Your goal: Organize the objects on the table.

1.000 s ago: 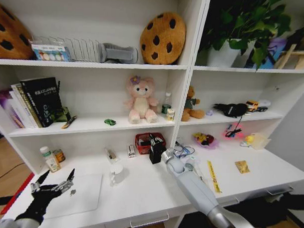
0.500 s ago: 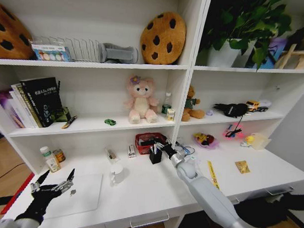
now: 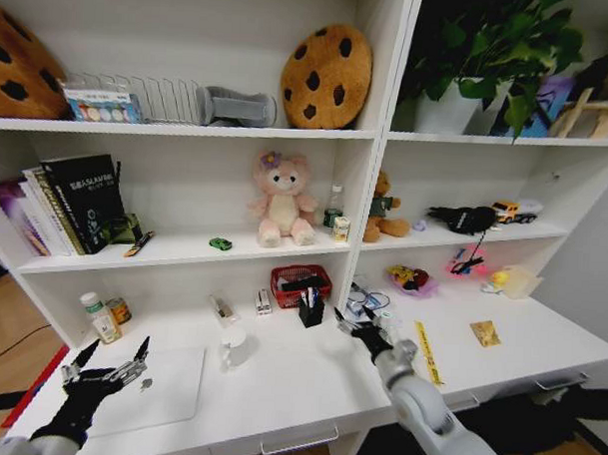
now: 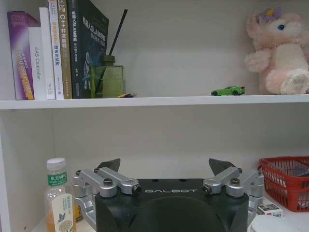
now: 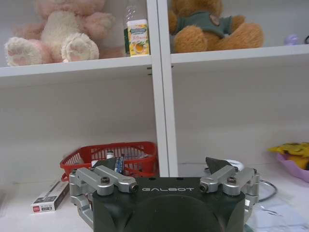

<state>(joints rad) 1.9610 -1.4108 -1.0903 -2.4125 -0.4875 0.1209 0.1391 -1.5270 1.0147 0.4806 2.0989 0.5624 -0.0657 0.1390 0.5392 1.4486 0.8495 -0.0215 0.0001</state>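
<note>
My right gripper (image 3: 359, 325) hovers open and empty over the white table (image 3: 299, 382), just right of a black holder (image 3: 311, 313) with pens in it. In the right wrist view its fingers (image 5: 107, 164) stand apart, facing the red basket (image 5: 112, 153). Low at the left my left gripper (image 3: 109, 365) is open above the closed silver laptop (image 3: 163, 390). A tiny green toy car (image 3: 221, 244) sits on the shelf above the table, also the green car (image 4: 228, 90) in the left wrist view. A small green container (image 4: 107, 79) stands beside the books.
A white cup (image 3: 232, 345) stands mid-table, a bottle and a short can at the back left. The red basket (image 3: 300, 284) is behind the holder. Cables (image 3: 366, 300), a yellow strip (image 3: 427, 352), a gold packet (image 3: 485, 334) and a pink dish (image 3: 412, 281) lie to the right.
My right arm has pulled back from the black holder toward the table's front and right, its gripper empty. The left arm has not moved.
</note>
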